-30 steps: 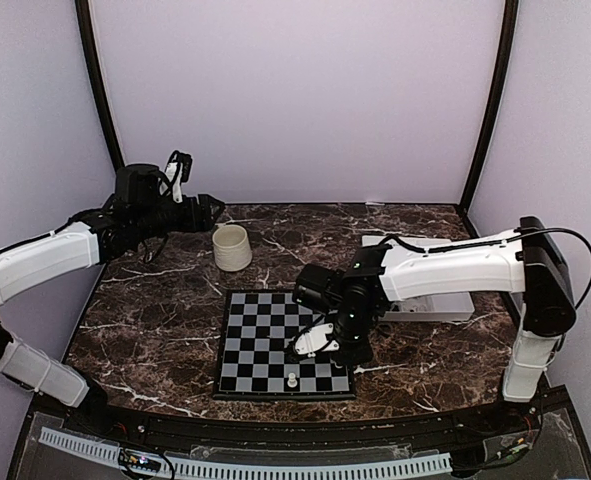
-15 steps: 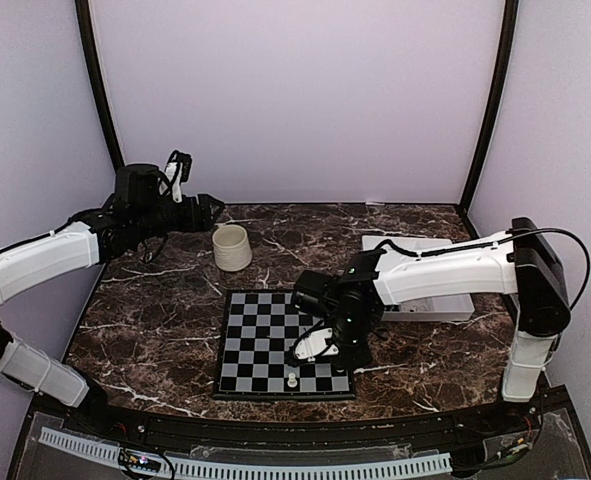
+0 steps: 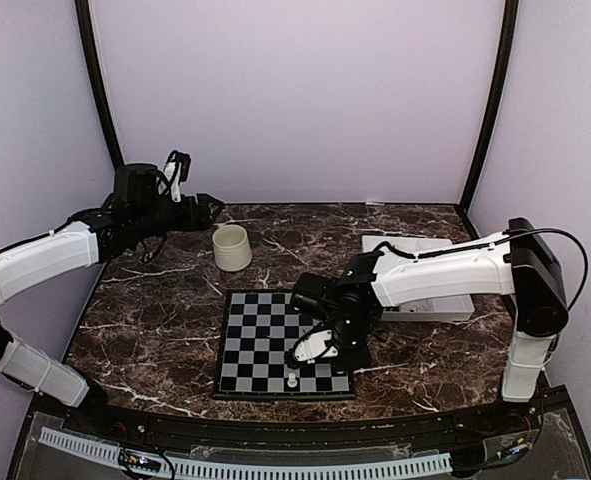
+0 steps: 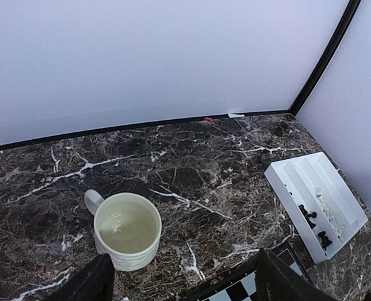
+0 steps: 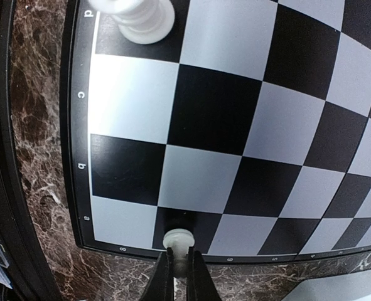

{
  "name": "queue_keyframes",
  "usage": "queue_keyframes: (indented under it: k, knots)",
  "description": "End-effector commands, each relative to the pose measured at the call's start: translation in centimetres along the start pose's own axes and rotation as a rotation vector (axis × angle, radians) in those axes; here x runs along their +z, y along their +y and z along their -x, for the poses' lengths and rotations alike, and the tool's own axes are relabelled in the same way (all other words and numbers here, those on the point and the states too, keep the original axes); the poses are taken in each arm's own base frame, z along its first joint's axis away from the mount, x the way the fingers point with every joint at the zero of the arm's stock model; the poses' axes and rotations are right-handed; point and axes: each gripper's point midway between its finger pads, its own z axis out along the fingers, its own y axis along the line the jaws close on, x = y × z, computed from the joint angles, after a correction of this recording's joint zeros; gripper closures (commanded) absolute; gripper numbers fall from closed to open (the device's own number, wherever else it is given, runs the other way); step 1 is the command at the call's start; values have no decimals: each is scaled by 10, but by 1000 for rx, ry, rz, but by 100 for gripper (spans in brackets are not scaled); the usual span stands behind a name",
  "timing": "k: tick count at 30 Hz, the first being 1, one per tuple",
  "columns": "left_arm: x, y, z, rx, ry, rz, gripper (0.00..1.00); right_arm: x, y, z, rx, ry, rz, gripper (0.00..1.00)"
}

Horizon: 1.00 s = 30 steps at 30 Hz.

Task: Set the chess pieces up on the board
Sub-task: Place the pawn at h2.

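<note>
While the left gripper (image 4: 184,258) hangs spread, the right gripper (image 5: 177,256) pinches a white pawn (image 5: 177,239) at the board's (image 5: 210,113) edge.

The flat square chessboard with black and light-grey checks (image 5: 198,119) has small white coordinate marks printed on its thin dark rim, seen in the right wrist view. The letters d, c, b and a run down the left edge. Numerals run along the bottom edge, starting with an 8 near the corner. The rest are too small to read with certainty.
</note>
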Motion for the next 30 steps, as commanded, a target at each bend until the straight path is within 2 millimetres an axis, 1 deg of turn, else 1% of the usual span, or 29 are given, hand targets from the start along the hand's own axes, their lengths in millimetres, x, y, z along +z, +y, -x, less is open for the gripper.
queue_keyframes:
  k: [1,5,12,15,27,30]
  knots:
    - [-4,-4,12,-14,-16,-23,20,5,7,8,-18,-18,27,96]
    - [-3,-5,11,-17,-10,-28,20,6,7,9,-18,-19,27,94]
    - [-2,-6,9,-21,-1,-36,20,4,6,9,-19,-21,17,80]
    - [-2,-6,10,-22,0,-38,20,3,6,9,-18,-23,12,76]
    - [0,-7,7,-29,10,-46,20,6,3,11,-11,-29,1,74]
    - [0,-8,7,-32,12,-53,20,6,0,9,-8,-13,-18,74]
